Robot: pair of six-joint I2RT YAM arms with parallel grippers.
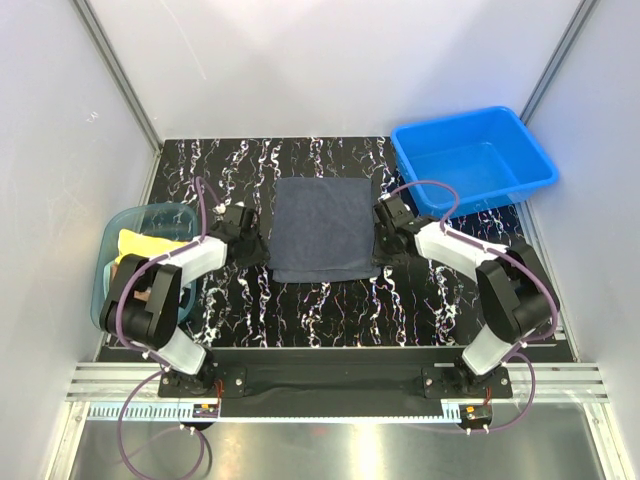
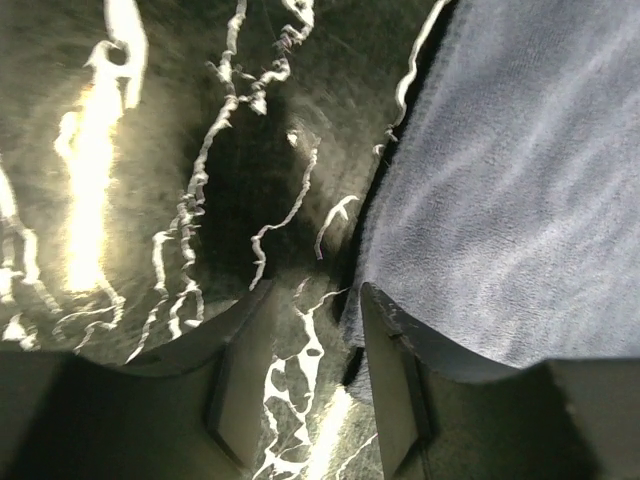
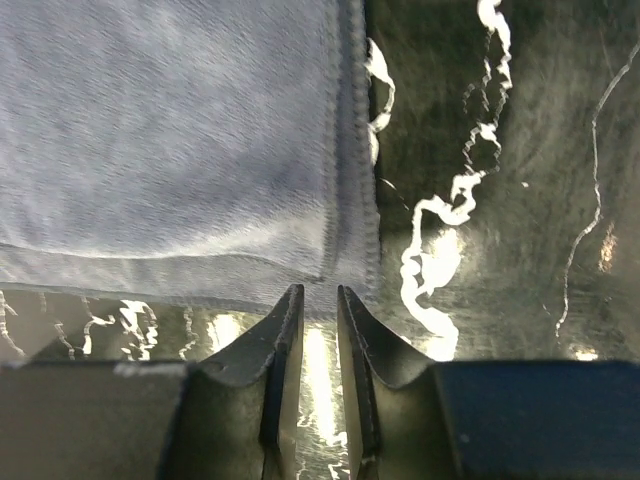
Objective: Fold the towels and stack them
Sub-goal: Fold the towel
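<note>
My left gripper (image 2: 312,300) is partly open, empty, at the slate-blue towel's (image 2: 500,180) edge; my right gripper (image 3: 314,292), barely parted, grips nothing at its corner.

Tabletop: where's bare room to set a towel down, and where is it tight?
Free: the far strip between the dark towel and back wall, left of the blue bin; the near strip between towel and arm bases. Crowded: the towel's two sides, at the left gripper and right gripper, and by the teal tub.
</note>
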